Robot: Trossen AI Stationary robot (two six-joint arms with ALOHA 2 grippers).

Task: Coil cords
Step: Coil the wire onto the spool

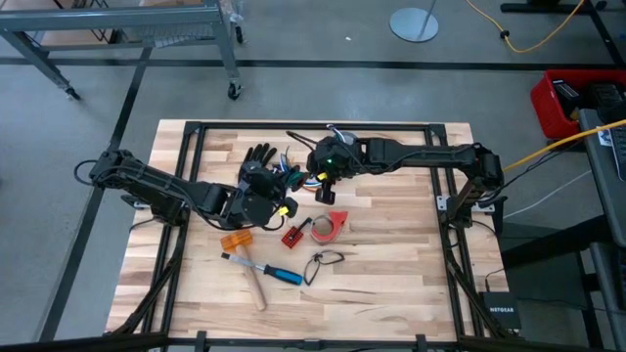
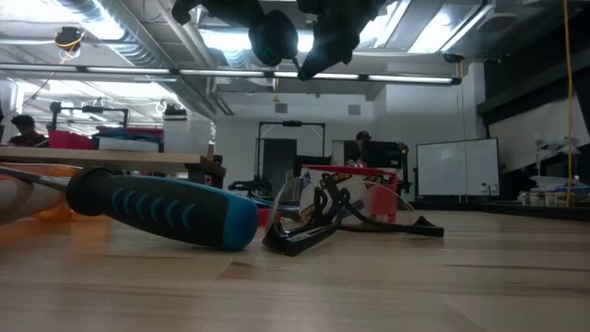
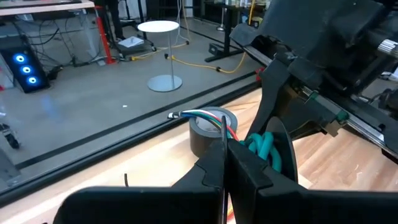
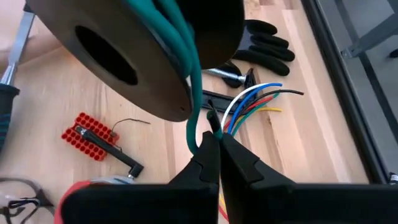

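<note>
Item: cords (image 4: pixel 252 102), a bundle of thin coloured wires (white, blue, red, green, yellow, black), held above the table near its centre, at about 12 o'clock from the red tape roll (image 1: pixel 329 226).

Left gripper (image 3: pixel 225 163): fingers closed together, the rim of the cord's spool pinched between them, the wires' coloured ends fanning out just past the tips. In the high view it sits over the black glove (image 1: pixel 258 156), at 9 o'clock from the right gripper.

Right gripper (image 4: pixel 216 140): fingers closed on the bundle just behind its splayed ends, with a teal strand running up from the tips.

Handling note: judged as mid-wind. One gripper should stay clamped as the anchor while the other carries the free length round in even turns; slack is best kept small so the thin strands do not fan apart or slip out.

View differences: the right wrist view shows the separate wire colours, the red bit holder (image 4: pixel 87 137) and a bolt by the glove. The left wrist view alone shows a grey tape roll (image 3: pixel 208 130) behind the wires. The low view shows the screwdriver (image 2: pixel 161 207) and safety glasses (image 2: pixel 318 221); the cords are not visible there.
</note>
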